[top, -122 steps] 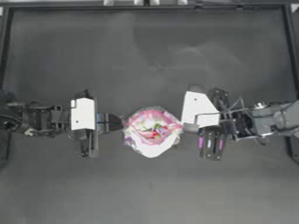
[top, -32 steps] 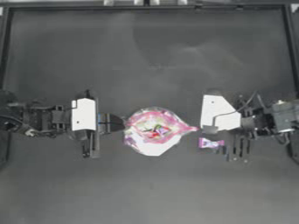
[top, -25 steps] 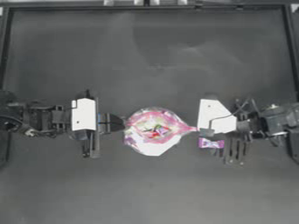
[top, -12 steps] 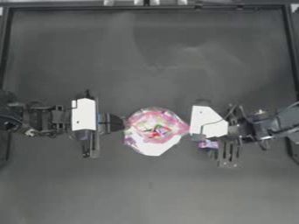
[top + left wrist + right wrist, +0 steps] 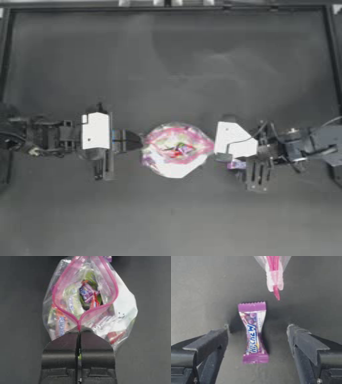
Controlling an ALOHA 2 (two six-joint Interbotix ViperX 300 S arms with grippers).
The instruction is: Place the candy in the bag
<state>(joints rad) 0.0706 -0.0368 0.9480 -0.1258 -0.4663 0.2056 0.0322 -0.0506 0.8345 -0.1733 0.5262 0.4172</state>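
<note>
A robotics lab's test bench: a dark, matte table [image 5: 200,65] fills the frame, boxed in by a raised dark rim along the top and both sides, with pale fittings at the top edge. Two cabled robot arms with white housings reach in from the left and right edges at mid-frame, the left pincer [image 5: 133,141] and the right pincer [image 5: 235,161] staying apart near the centre. No household or shop furnishings show anywhere on the surface.
</note>
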